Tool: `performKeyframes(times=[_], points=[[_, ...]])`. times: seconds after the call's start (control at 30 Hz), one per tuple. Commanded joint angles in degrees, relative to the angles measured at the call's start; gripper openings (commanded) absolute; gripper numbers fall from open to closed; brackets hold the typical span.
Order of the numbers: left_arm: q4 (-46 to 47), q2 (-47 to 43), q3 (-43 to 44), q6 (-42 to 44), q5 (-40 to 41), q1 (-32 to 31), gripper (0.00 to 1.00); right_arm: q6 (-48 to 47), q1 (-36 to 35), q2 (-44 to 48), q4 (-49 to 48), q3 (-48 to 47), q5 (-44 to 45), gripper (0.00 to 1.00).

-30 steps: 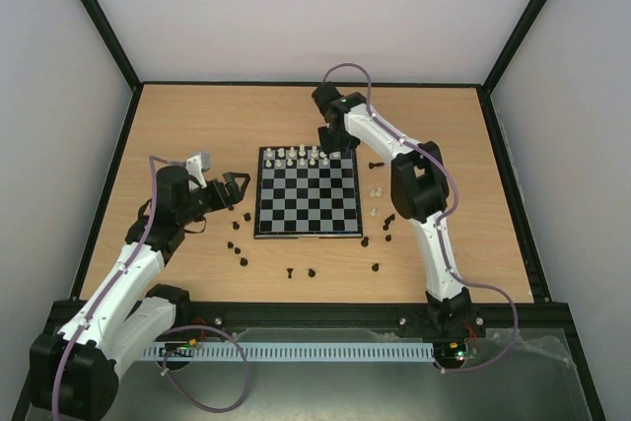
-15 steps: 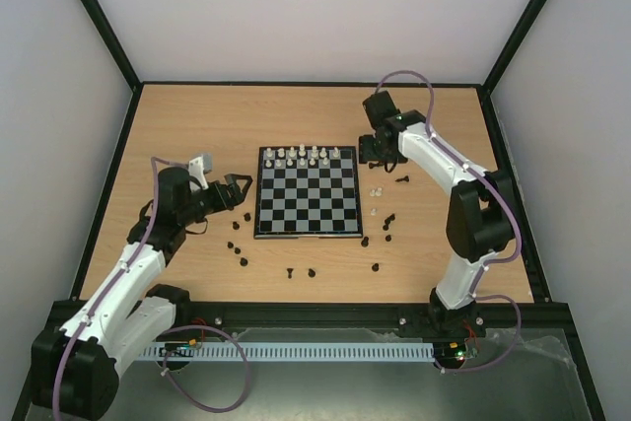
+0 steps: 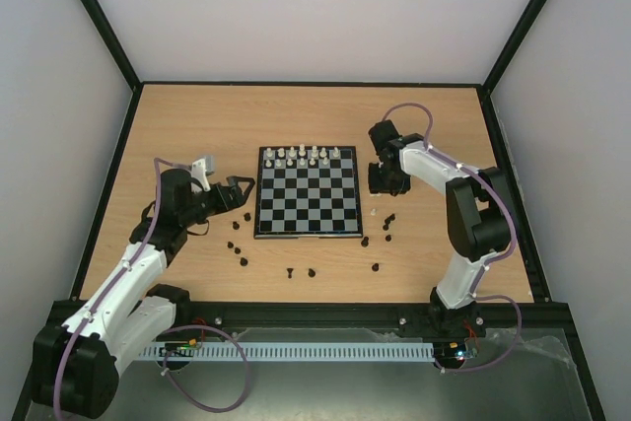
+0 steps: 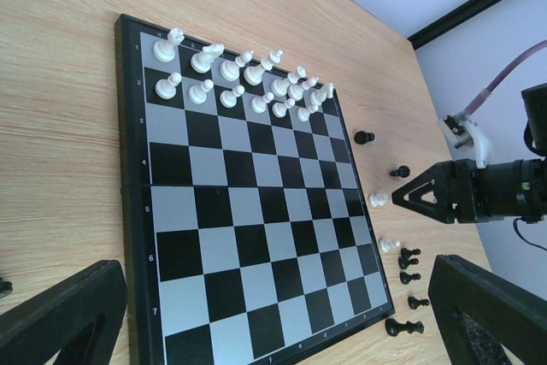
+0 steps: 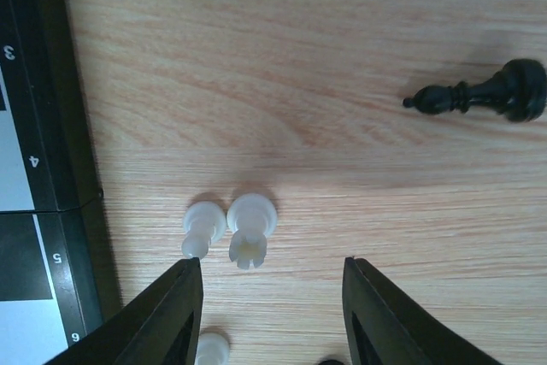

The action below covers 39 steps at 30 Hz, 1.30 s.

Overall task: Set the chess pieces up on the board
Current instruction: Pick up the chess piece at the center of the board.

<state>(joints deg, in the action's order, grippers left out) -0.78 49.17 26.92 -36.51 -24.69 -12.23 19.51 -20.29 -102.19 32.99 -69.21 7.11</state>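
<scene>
Wooden table: three white pieces beside the board; right gripper and left gripper both spread

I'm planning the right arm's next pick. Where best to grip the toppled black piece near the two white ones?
The black piece lies flat, wide base rightward in the right wrist view. Likely grip its narrow stem from above, closing across its length.

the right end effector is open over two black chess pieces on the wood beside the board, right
No, those two small chess pieces are white, not black. The right wrist view shows them on the light wooden table beside the black-framed chessboard, just ahead of the open right end effector.
</scene>
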Motion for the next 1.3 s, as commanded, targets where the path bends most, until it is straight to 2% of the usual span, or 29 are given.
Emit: performKeyframes(times=[0.0,0.17,0.43,0.97,1.27], points=[[1.9,0.1,-1.1,-0.4,-1.1,-0.3,0.99,0.1,-0.1,0.9,-0.2,1.6,-1.7,0.44],[2.0,0.1,-1.2,-0.4,-1.0,-0.4,0.99,0.1,-0.1,-0.4,-0.6,1.2,0.0,0.37],[2.2,0.4,-1.3,-0.4,-0.8,-0.4,0.99,0.1,-0.1,-1.4,-0.2,-0.7,1.2,0.32],[2.3,0.5,-1.4,-0.4,-0.7,-0.4,1.00,-0.2,-0.1,-3.6,-1.0,-0.7,1.0,0.25],[2.3,0.5,-1.4,-0.4,-0.7,-0.4,0.99,-0.1,-0.1,-4.5,-1.0,-1.2,1.7,0.15]])
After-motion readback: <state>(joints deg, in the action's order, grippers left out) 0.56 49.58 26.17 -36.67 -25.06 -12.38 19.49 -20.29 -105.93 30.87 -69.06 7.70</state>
